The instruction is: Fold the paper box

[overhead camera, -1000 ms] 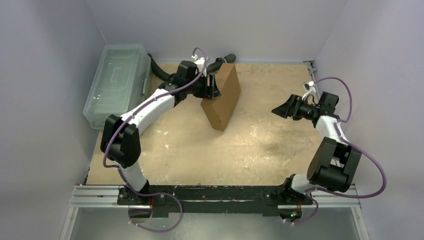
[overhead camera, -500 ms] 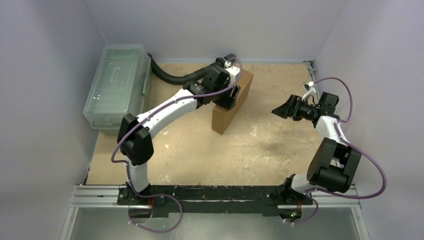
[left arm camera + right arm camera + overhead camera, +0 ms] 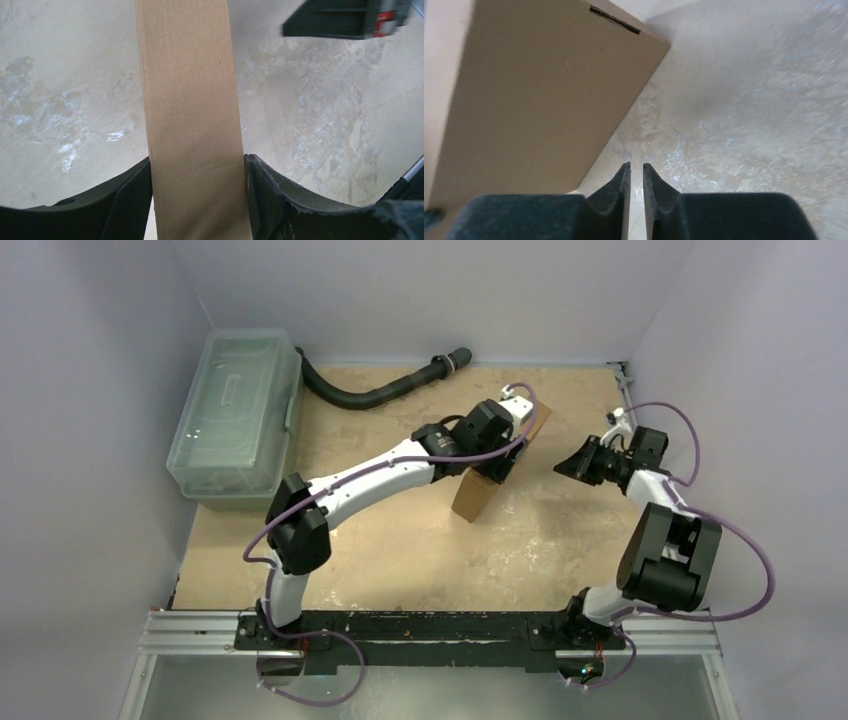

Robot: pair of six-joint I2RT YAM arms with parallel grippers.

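Observation:
The paper box (image 3: 474,499), a closed flat brown cardboard mailer, stands on edge a little right of the table's middle. My left gripper (image 3: 502,452) is shut on it from above. In the left wrist view the box's narrow face (image 3: 190,100) fills the space between both black pads (image 3: 131,192), touching each one. My right gripper (image 3: 564,466) hovers just right of the box, pointing at it. In the right wrist view its fingers (image 3: 636,167) are open by only a narrow slit with nothing between them, and the box's broad face (image 3: 539,95) stands just ahead on the left.
A clear plastic lidded bin (image 3: 235,415) stands along the left wall. A black corrugated hose (image 3: 370,395) lies at the back of the table. Grey walls close in three sides. The right gripper's dark body (image 3: 350,17) shows at the left wrist view's top right.
My left arm has carried the box from the back centre over to the right, close to the right gripper. The right gripper's fingers have narrowed from wide open to a slit.

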